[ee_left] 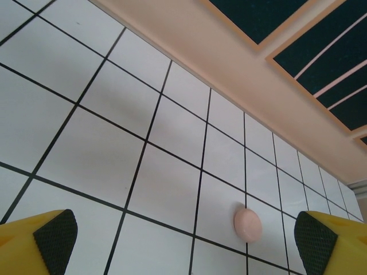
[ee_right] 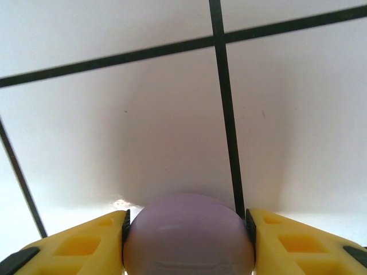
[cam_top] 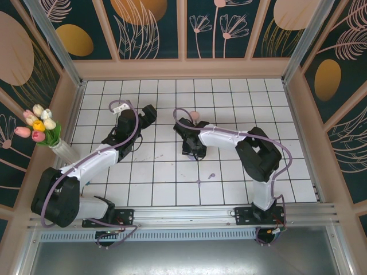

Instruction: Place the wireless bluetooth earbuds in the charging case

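My right gripper [ee_right: 188, 235] is shut on a rounded purple charging case [ee_right: 189, 229], its black pads pressing both sides just above the white tiled floor. From above, the same gripper [cam_top: 193, 150] points down near the middle of the floor and hides that case. Two tiny purple earbuds [cam_top: 211, 175] [cam_top: 198, 183] lie on the tiles in front of it, apart from each other. A round pink charging case [ee_left: 248, 224] [cam_top: 195, 115] lies closed farther back. The left gripper [ee_left: 183, 252] [cam_top: 150, 113] hangs open with nothing between its fingers, the pink case ahead and to its right.
A vase of tulips [cam_top: 41, 130] stands at the left wall. Peach walls with dark flowered panels [cam_top: 183, 69] close in the tiled floor on three sides. A metal rail [cam_top: 189, 215] runs along the near edge by the arm bases.
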### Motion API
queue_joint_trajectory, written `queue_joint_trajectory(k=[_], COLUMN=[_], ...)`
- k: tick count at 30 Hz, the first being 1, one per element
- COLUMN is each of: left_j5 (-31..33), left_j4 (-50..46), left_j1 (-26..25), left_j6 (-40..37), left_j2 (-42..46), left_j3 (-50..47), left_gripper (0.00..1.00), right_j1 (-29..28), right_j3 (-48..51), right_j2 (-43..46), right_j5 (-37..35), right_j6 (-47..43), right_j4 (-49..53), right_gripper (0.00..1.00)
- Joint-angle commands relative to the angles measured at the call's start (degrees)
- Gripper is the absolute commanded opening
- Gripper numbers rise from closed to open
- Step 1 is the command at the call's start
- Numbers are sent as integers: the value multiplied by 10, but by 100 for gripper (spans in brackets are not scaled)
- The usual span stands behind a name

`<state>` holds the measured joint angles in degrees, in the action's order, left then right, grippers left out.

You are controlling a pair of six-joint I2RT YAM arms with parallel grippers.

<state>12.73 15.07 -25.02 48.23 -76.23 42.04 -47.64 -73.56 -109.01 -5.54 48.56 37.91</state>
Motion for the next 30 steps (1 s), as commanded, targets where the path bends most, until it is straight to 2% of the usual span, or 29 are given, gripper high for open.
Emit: queue_joint_trajectory(k=[1, 13, 21, 30], left_j5=[-42, -186, -287, -374], left_j4=[65, 236, 394, 533], left_j1=[4, 4, 3, -4], left_j6=[-29, -64, -41, -15], left_j2=[-4, -14, -58, -119], left_j3=[-20, -109, -178, -201], left_gripper=[98, 95, 96, 94], right_j1=[15, 60, 93, 123], right_j3=[15, 40, 51, 28], right_j2=[36, 59, 75, 107], right_j5=[0, 15, 33, 61], right_j6=[12, 10, 34, 80], right_j4=[-17, -69, -110, -155], right_gripper=[41, 40, 40, 40])
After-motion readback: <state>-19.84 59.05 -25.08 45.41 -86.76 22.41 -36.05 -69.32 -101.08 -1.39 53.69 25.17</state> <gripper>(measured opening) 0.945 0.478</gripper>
